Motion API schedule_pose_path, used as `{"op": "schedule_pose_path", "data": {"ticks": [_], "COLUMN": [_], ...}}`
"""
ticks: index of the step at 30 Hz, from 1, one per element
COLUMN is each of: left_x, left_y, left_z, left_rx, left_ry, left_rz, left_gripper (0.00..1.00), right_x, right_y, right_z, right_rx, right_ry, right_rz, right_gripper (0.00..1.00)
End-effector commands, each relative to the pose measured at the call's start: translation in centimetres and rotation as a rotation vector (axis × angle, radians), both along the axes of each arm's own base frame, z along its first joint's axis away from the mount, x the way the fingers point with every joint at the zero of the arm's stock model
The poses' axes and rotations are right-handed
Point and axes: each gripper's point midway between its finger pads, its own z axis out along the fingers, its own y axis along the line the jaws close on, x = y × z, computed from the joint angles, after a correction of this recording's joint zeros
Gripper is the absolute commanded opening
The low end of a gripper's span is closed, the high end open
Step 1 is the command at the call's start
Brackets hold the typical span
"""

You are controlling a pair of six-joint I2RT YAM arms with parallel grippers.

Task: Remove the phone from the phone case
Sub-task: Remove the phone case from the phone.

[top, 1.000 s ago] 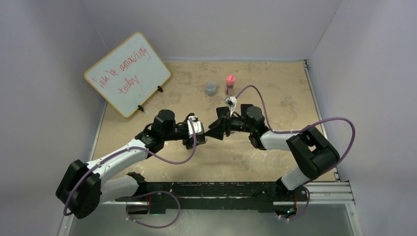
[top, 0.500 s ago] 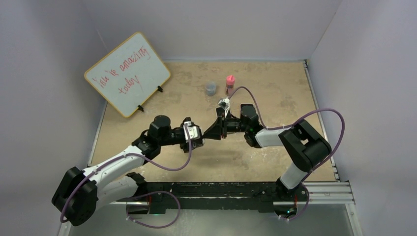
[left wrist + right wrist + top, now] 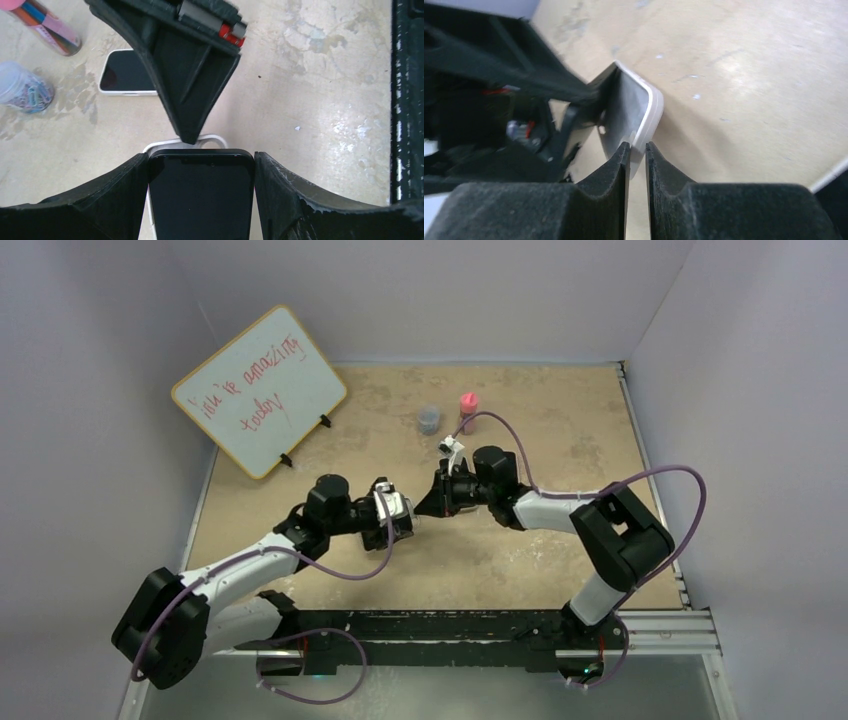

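Observation:
A black-screened phone (image 3: 200, 200) stands between the fingers of my left gripper (image 3: 201, 160), which is shut on its two long edges. The white phone case (image 3: 212, 138) has peeled away from the phone's top end and shows as a curved rim behind it. In the right wrist view the case (image 3: 644, 107) hangs off the phone's end, and my right gripper (image 3: 637, 146) is shut on its rim. From above, the left gripper (image 3: 398, 512) and the right gripper (image 3: 432, 502) meet tip to tip over the middle of the table; phone and case are mostly hidden there.
A second white-edged phone (image 3: 125, 72) lies flat on the table beyond the grippers. A jar of paper clips (image 3: 429, 420) and a pink-capped tube of pens (image 3: 467, 411) stand further back. A whiteboard (image 3: 258, 390) leans at the back left.
My right gripper has shut onto the case rim and moved down. The left gripper kept its hold on the phone and barely moved.

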Motion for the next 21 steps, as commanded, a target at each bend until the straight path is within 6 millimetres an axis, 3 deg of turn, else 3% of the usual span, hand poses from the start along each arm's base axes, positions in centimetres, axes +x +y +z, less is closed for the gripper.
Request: {"op": "schedule_pose_path", "data": {"ticks": [1,8,12,17,21], "left_x": [-0.7,-0.7,0.3,2.1,3.6], "left_y": [-3.7,-4.1,-3.9,-3.3,-2.7], "left_z": [7.2,6.5,6.5,7.5,8.7], "left_rx": [-0.220,-0.221,-0.209,-0.190,-0.194], "left_ry": [-0.149,-0.122,-0.125,-0.124,-0.094], "left_rz": [-0.177,-0.179,-0.127,-0.025,0.084], "left_gripper": [0.00,0.00,0.00,0.00,0.00], "right_x": [1.8,1.3,1.3,1.7,1.7], "right_y": [-0.3,1.1,1.3,0.9,0.6], "right_z": [-2.8,-1.9,-1.9,-3.2,-3.5], "right_rx": [-0.184,-0.118,-0.110,-0.151,-0.164], "right_ry": [-0.015,0.012,0.012,0.004,-0.007], "right_rz": [-0.126,-0.106,-0.098,-0.118,-0.120], "right_gripper": [0.19,0.25,0.24,0.20,0.26]}}
